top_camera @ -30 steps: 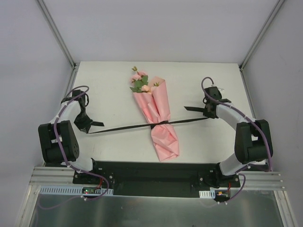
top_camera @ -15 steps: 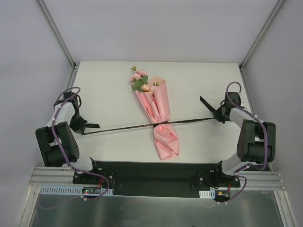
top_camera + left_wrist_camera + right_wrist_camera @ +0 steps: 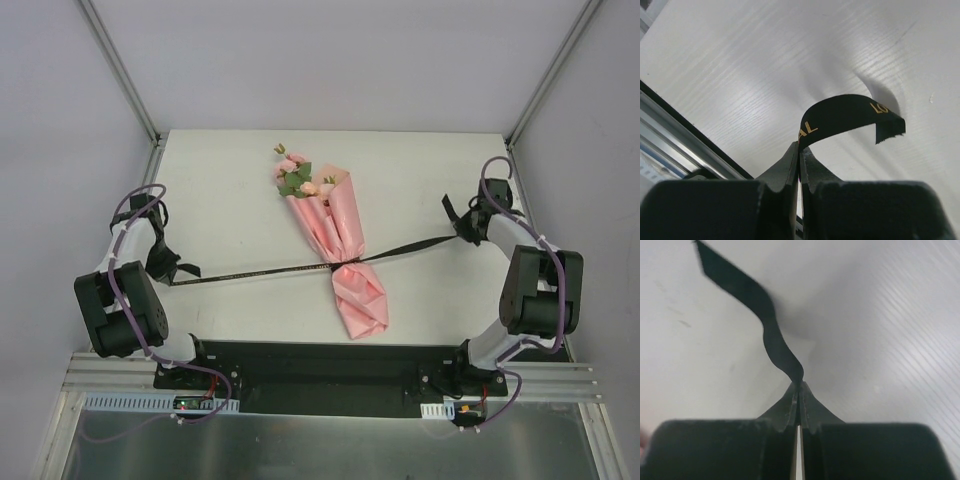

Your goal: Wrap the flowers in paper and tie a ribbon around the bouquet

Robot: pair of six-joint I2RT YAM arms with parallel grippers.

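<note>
The bouquet (image 3: 335, 245) lies mid-worktop (image 3: 220, 190), its long axis running from the flowers (image 3: 298, 175) at far left to the paper tail at near right. The black ribbon (image 3: 250, 270) crosses its waist in a straight line. One end is pinched in the closed left pincer (image 3: 799, 150) and the other in the closed right pincer (image 3: 799, 386), with gold "AL" and "LO" readable by the left end.

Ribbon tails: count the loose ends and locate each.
2. One ribbon tail curls beyond the left tool, left of the bouquet; the other juts beyond the right tool, right of it.
</note>
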